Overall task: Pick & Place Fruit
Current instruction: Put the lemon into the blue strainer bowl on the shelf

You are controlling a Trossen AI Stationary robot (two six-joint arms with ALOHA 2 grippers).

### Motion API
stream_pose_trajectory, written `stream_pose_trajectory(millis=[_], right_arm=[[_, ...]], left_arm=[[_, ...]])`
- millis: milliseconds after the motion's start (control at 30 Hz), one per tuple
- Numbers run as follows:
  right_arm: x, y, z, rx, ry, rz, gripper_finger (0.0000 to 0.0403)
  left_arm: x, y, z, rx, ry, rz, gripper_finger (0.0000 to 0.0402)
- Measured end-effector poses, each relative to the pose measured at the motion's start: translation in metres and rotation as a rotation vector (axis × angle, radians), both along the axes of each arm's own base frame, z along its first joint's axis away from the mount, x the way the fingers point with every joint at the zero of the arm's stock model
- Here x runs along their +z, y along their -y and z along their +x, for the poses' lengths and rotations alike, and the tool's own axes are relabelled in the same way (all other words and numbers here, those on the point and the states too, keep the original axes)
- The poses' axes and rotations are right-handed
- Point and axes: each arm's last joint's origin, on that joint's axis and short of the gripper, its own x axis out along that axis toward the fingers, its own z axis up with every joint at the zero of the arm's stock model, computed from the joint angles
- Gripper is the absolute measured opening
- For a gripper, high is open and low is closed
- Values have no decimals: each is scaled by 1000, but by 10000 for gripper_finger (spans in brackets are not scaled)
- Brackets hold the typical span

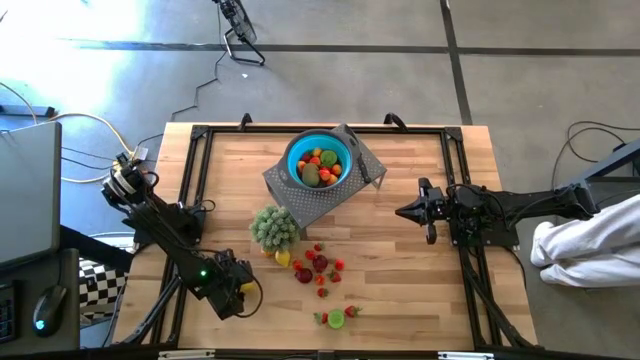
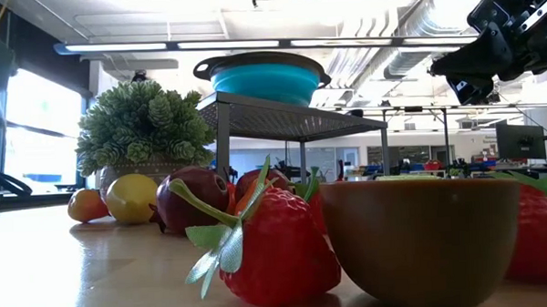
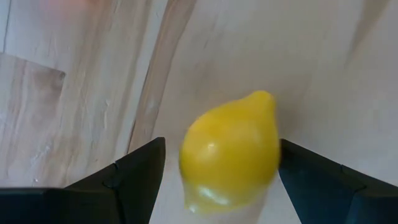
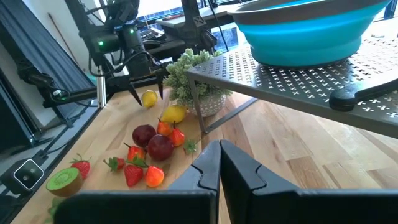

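Note:
A yellow lemon (image 3: 230, 155) lies on the wooden table near its left front, between the fingers of my open left gripper (image 3: 222, 149), which points steeply down; the right wrist view shows this lemon (image 4: 149, 98) and my left gripper (image 4: 149, 101) too. More fruit (image 1: 312, 265), red, orange and yellow, lies in a loose heap at mid-table. Several pieces (image 1: 318, 168) sit in the blue bowl (image 1: 292, 160) on a grey perforated stand (image 1: 325, 205). My right gripper (image 1: 402, 212) hangs shut and level above the table's right half, touching nothing. My left gripper has one finger (image 3: 311, 180) right against the lemon's side (image 3: 273, 155), and I cannot tell whether it touches. A gap shows between the other finger (image 3: 143, 168) and the lemon. The fingers come from above, and the lemon lies on the table.
A small potted plant (image 1: 272, 226) stands beside the stand's near left leg, with another lemon (image 1: 283, 258) next to it. A halved kiwi (image 1: 335, 319) and strawberries (image 2: 277, 249) lie near the front edge. Bare wood stretches to the right of the heap.

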Motion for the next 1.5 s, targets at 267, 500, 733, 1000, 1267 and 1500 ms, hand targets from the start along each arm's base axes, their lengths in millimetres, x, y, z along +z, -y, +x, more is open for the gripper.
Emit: stream_pose_trajectory(millis=[267,500,733,1000,1267,1500], right_arm=[[0,0,0,0,0,0,3],[-1,0,1,0,-12,0,3],[-2,0,2,0,-24,2,3],[-2,0,2,0,-25,2,2],[-2,0,2,0,-25,2,2],[-2,0,2,0,-25,2,2]], left_arm=[[-9,4,3,3,-10,14,294],[-10,4,3,2,-17,10,294],[-10,4,3,5,-19,8,294],[-11,4,3,5,-20,5,293],[-11,4,3,6,-18,1,237],[-11,4,3,9,-18,1,214]])
